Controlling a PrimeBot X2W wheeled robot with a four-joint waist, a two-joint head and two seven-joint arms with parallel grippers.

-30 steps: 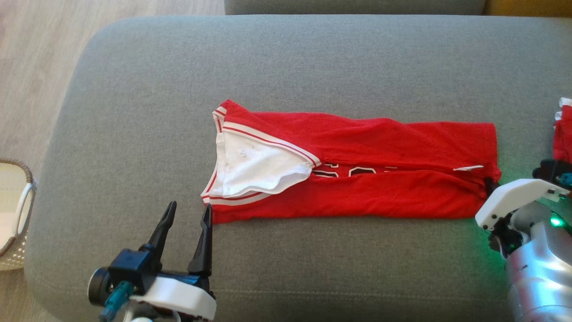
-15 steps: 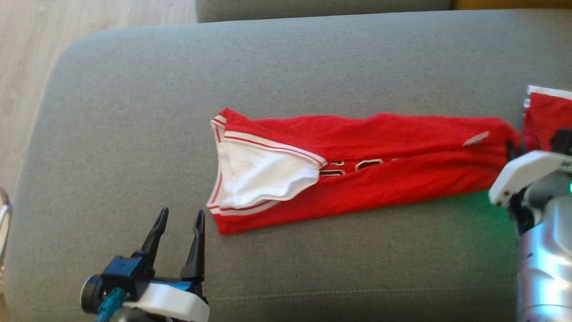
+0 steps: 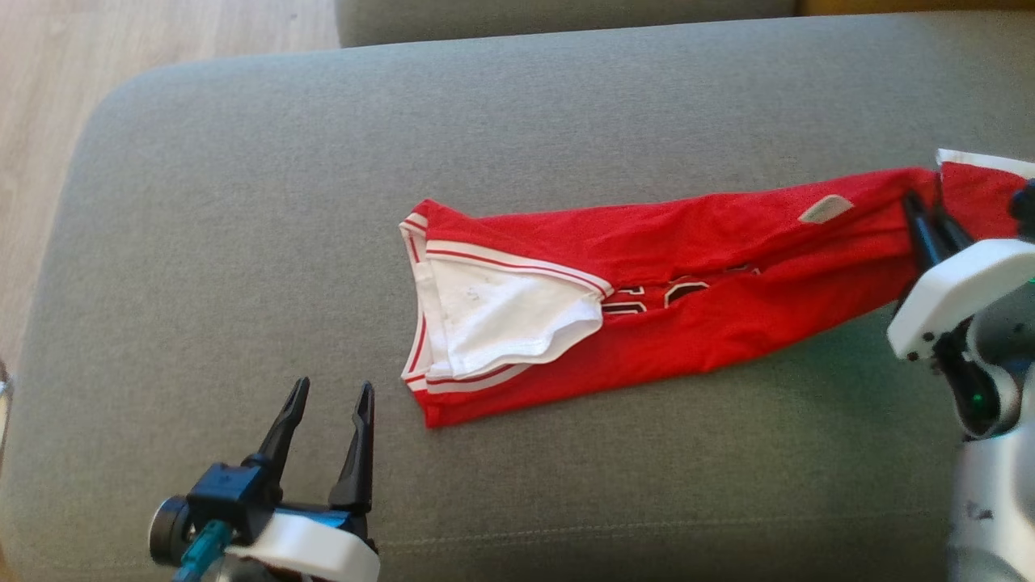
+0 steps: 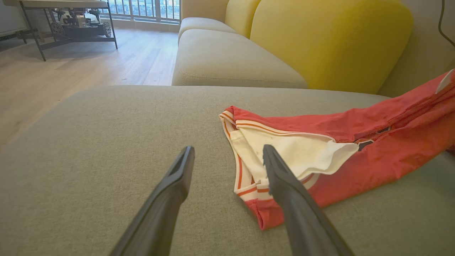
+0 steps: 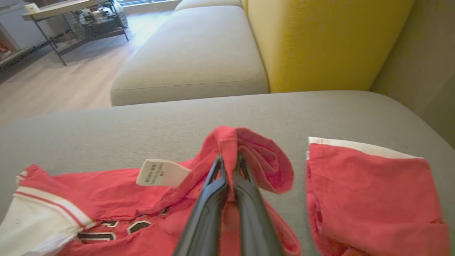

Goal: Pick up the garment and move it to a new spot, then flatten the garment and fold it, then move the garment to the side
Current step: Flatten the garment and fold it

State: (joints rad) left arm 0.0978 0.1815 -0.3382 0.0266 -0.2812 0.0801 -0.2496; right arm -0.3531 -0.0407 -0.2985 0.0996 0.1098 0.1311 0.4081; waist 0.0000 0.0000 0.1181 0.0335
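The garment (image 3: 663, 291) is a red jersey with white trim, folded into a long strip across the grey sofa cushion (image 3: 517, 129). My right gripper (image 3: 926, 218) is shut on its right end and holds that end raised off the cushion; in the right wrist view the red cloth (image 5: 231, 142) bunches over my right gripper (image 5: 229, 160). The left end with the white armhole (image 3: 493, 315) lies flat. My left gripper (image 3: 331, 400) stands open just left of the jersey's near left corner (image 4: 263, 213), touching nothing.
A second folded red garment (image 5: 369, 192) lies on the cushion just right of the held end. A yellow back cushion (image 5: 320, 39) rises behind. Another grey seat (image 4: 227, 60) and wooden floor (image 3: 48, 89) lie to the left.
My right gripper has lifted the jersey's right end and carried it up and away, so the strip now slants. The head camera has shifted. My left gripper stays open.
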